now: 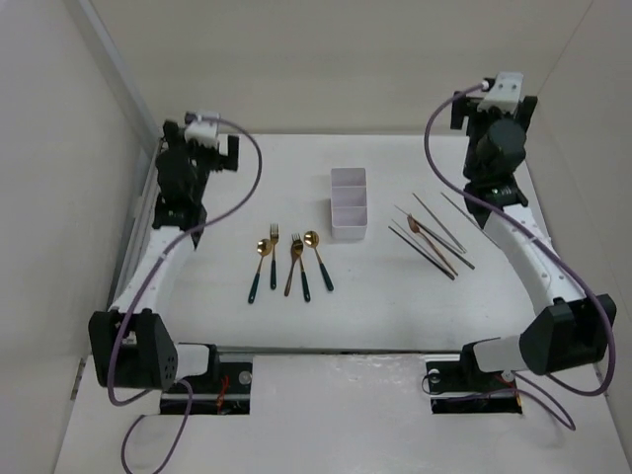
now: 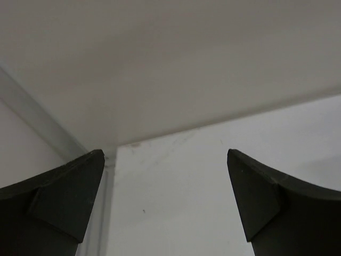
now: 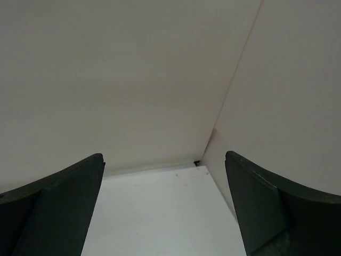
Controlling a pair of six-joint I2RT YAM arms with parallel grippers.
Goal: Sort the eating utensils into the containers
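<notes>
Start at the left gripper (image 2: 165, 156): fingers spread wide, nothing between them, aimed at the far-left corner of the enclosure and away from the work. Same at the right gripper (image 3: 163, 156) — fully apart, holding nothing, facing the far-right corner.

Outward from the left one, back toward the arm bases and in toward the centre: spoons and forks (image 1: 262, 247) laid side by side on the table (image 1: 197, 316), gold heads to the far side, dark handles trailing toward the near edge. Long axes roughly parallel, near-to-far, the outer two splayed a little.

Outward from the right one, again nearer the bases and inward: chopsticks (image 1: 427, 255) in a loose bundle, slanting from far-left to near-right, with what looks like a copper-toned piece among them.

Between the two groups, the white three-compartment box (image 1: 348, 234), long axis near-to-far, all three cells seemingly bare. Nothing sorted yet, by the look of it.

Judging by position: left arm closer to the spoons and forks, right arm closer to the chopsticks, box within reach of either. For the likely first pick, a wrist tipped down and drawn back, closing across a handle — left-to-right for the spoons and forks, turned square to the diagonal for the chopsticks.
</notes>
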